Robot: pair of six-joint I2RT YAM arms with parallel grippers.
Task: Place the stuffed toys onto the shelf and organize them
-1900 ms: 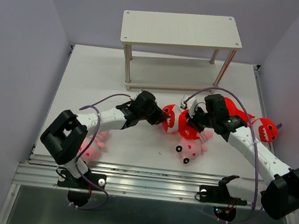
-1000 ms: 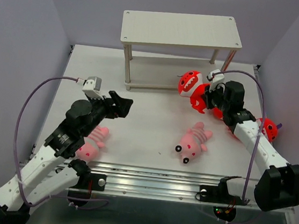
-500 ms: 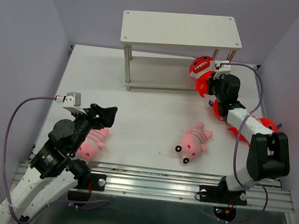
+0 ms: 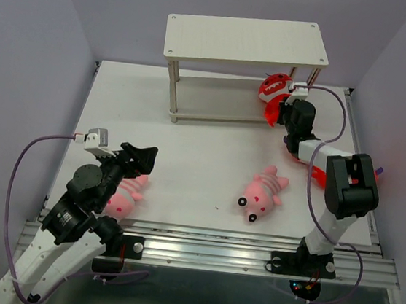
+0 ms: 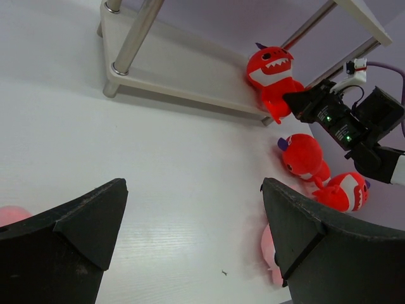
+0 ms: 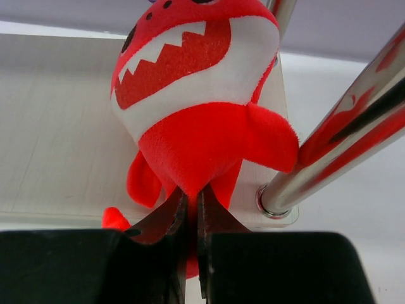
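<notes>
The top external view looks steeply down from above the near edge, taking in the whole table (image 4: 188, 157) and the shelf (image 4: 245, 41) at the far edge. The left wrist view sits high over the left part of the table and faces the far right corner. The right wrist view is close against the red monster (image 6: 202, 95) at the right end of the shelf's lower board. All three views show that toy.

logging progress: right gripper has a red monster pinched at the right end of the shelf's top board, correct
Wrong tier. The right gripper has the red monster pinched at the right end of the shelf's lower board, not the top one. The left wrist view shows it.
</notes>
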